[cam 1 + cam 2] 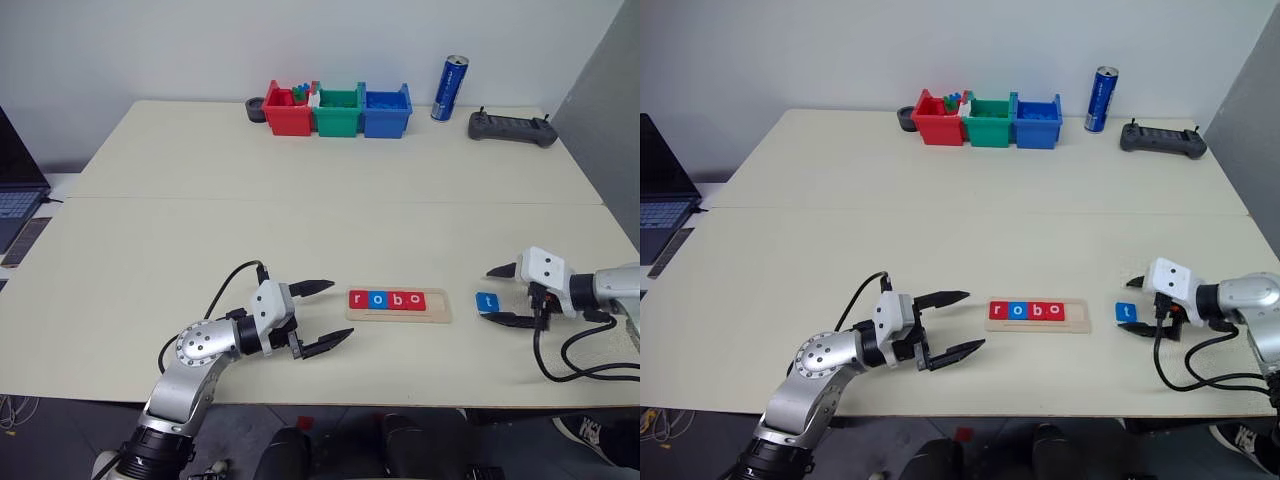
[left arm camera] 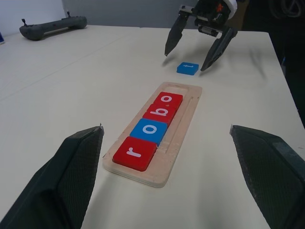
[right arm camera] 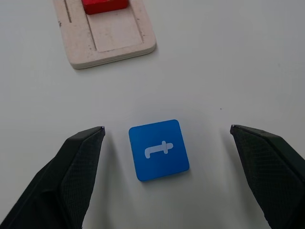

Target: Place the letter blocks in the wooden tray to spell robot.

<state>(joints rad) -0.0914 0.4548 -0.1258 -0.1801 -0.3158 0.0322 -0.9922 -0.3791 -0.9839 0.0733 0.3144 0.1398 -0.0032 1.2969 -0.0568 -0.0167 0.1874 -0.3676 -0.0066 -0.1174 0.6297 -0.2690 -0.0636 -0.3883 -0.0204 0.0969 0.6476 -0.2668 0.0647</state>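
Note:
The wooden tray [image 1: 398, 307] lies near the table's front edge with several letter blocks [image 1: 387, 300] in its groove reading r, o, b, o: red, blue, red, red. The tray's right end slot is bare. A blue t block [image 1: 486, 302] lies flat on the table just right of the tray. My right gripper [image 1: 505, 295] is open, one finger on each side of the t block without touching it, as the right wrist view shows [image 3: 159, 150]. My left gripper [image 1: 325, 318] stands open just left of the tray, pointing at it, holding nothing.
Red, green and blue bins [image 1: 338, 110] stand at the table's back, with a blue can [image 1: 449, 88] and a black controller [image 1: 512, 127] to their right. A laptop [image 1: 15, 195] sits off the left edge. A black cable [image 1: 575, 362] trails from my right wrist.

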